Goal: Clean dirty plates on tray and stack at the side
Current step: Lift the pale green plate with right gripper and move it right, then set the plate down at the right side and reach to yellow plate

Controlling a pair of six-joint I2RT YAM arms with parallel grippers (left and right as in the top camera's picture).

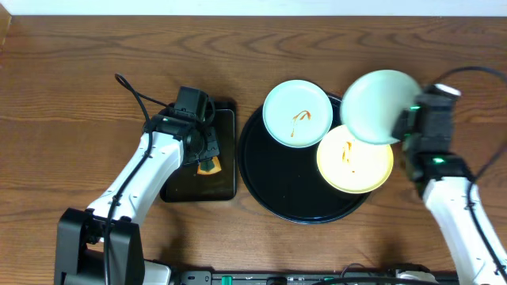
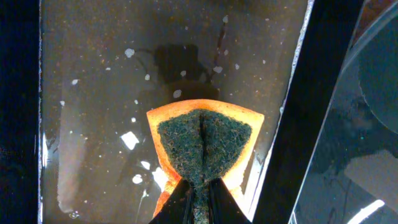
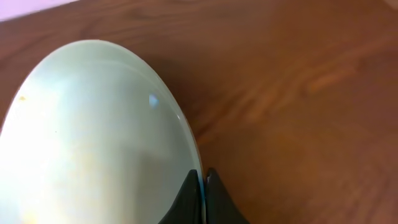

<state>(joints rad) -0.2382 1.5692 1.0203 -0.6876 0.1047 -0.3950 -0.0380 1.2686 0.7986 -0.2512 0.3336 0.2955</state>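
1. Plates left on the round black tray [image 1: 277,178]: mint-blue plate [image 1: 297,113] at the far-left rim, yellow plate [image 1: 354,158] at the right, side by side. Both flat, both marked with orange-brown squiggles. Judged uncleaned.
2. Third plate [image 1: 380,105], pale mint, off the tray surface and tilted above the tray's far-right rim. Pinched at its edge by the right end effector [image 3: 200,186], clenched on it. No squiggle to be made out on the face shown; wiped or not, cannot tell.
3. Left end effector [image 2: 199,196] clamped on a folded orange sponge [image 2: 202,140], green scouring side up, low over the wet rectangular tray [image 1: 178,186]. Well apart from the held plate.
4. No stack on the bench [image 1: 63,95] beside the tray.
5. Judged early: one plate in hand, two waiting, stacking not begun.
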